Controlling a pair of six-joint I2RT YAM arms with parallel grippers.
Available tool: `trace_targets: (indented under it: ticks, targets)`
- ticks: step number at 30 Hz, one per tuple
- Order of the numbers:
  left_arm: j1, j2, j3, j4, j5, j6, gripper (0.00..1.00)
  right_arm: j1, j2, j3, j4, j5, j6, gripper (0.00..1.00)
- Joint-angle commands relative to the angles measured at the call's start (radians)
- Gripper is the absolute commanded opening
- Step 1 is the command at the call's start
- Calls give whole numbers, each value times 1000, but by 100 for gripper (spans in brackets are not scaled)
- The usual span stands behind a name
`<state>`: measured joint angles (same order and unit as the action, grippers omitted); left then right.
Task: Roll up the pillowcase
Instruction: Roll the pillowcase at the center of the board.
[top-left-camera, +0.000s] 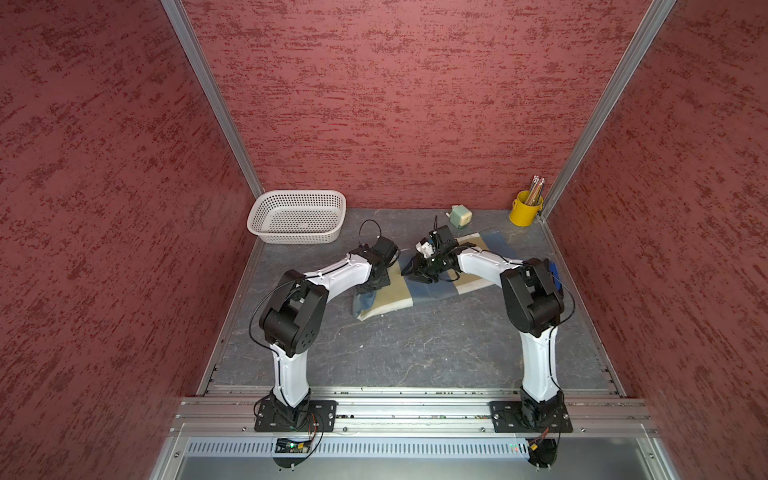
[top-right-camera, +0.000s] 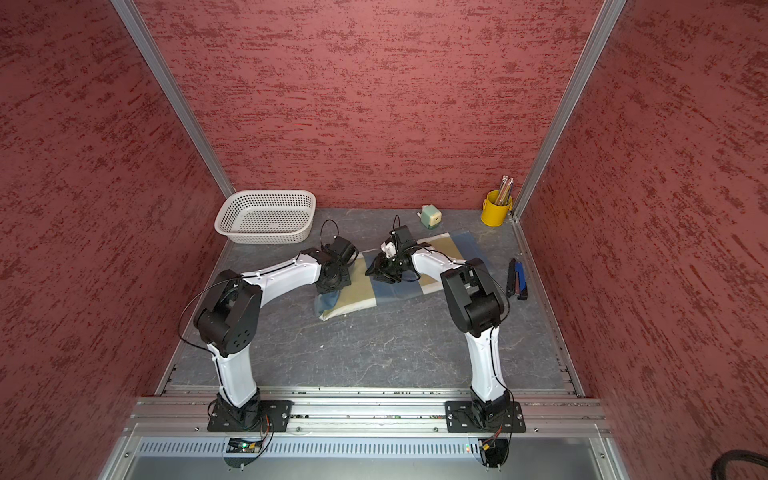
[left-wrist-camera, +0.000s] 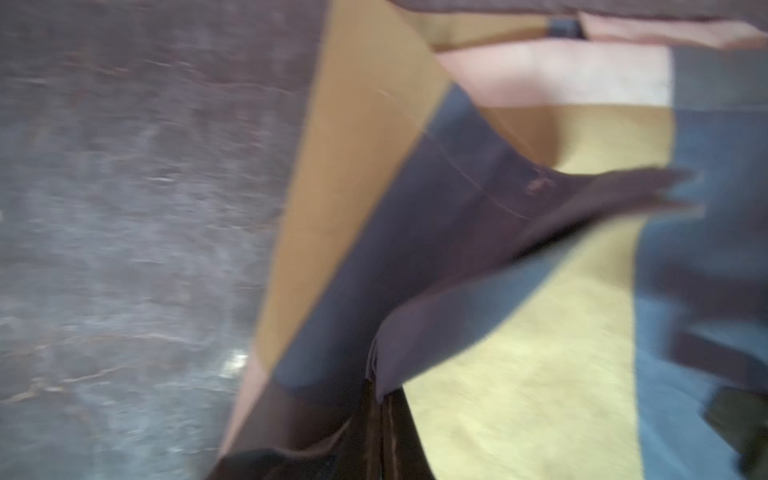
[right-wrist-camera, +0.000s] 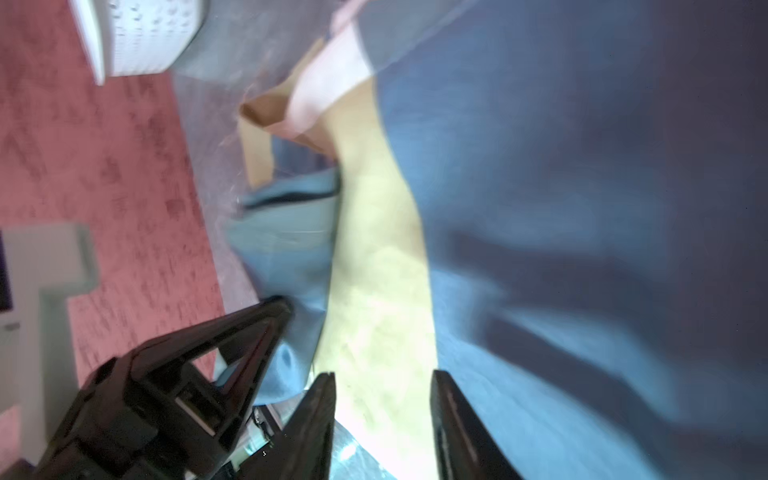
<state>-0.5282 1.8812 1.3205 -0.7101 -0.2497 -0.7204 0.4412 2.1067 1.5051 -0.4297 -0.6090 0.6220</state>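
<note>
Your left gripper is clamped shut on a raised fold at the left end of the pillowcase. The blurred left wrist view shows dusty blue and olive-tan cloth running up out of the closed jaws. Your right gripper sits low over the cloth just beside it, jaws apart. In the right wrist view an olive-tan patch shows between its fingers, and nothing looks pinched. The pillowcase lies slantwise on the grey marbled worktop, toward the back, with its left end nearer the front. The right forearm stretches across the cloth and hides part of its middle in both top views. Behind the left gripper, in the back left corner, stands a white perforated basket, apart from the cloth. A yellow cup holding pencils fills the back right corner. A small pale green boxy thing, seemingly a pencil sharpener, stands at the back wall just beyond the pillowcase's far edge. In a top view, a blue and dark hand tool lies near the worktop's right edge, too small to name.
</note>
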Motion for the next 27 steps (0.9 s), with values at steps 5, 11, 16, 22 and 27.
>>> trace_targets:
  ticks: [5, 11, 16, 22, 27]
  targets:
    - [-56, 1, 170, -64, -63, 50, 0, -7, 47, 41, -107, 146, -74, 30]
    - [-127, 187, 394, -124, -4, 21, 0, -17, 91, 25, -27, 99, -36, 30]
    - [-157, 250, 486, -163, 39, -10, 78, -50, 67, -18, -3, 94, -38, 33]
    - [-148, -40, 311, -51, 56, -4, 83, -82, 25, -55, -16, 85, -73, 34]
    - [-109, -379, 43, 103, 44, -3, 79, -91, 0, -66, -11, 58, -80, 36]
